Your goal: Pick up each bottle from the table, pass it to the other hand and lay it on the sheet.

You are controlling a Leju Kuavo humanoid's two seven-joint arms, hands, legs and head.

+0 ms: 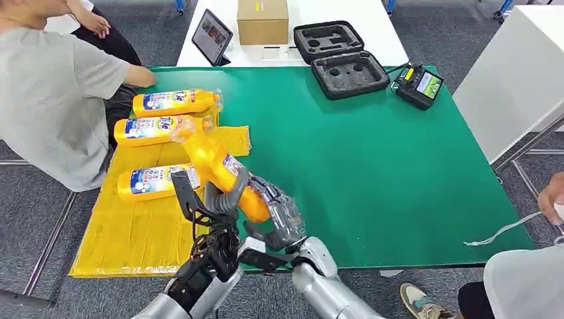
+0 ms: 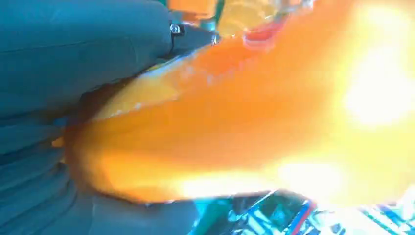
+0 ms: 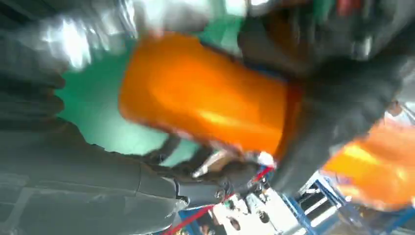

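Observation:
An orange bottle (image 1: 216, 166) hangs tilted above the green table (image 1: 372, 173) by the edge of the yellow sheet (image 1: 126, 239), cap end up and away from me. My left hand (image 1: 216, 199) grips its middle, grey thumb over the top; close up, the bottle's body (image 2: 235, 122) lies against that hand (image 2: 73, 73). My right hand (image 1: 281, 214) holds the base end, and its wrist view shows the bottle (image 3: 200, 98) with the left hand's dark fingers (image 3: 337, 98) wrapped round it. Three more labelled bottles (image 1: 174, 102), (image 1: 156, 127), (image 1: 156, 181) lie on the sheet.
A person in a grey shirt (image 1: 53, 93) sits at the table's left, one hand (image 1: 141, 76) near the far bottle. A tablet (image 1: 211, 36), cardboard box (image 1: 263, 21), open foam case (image 1: 339, 56) and controller (image 1: 418, 85) stand at the back. Another person (image 1: 532, 279) sits front right with a white cable (image 1: 505, 229).

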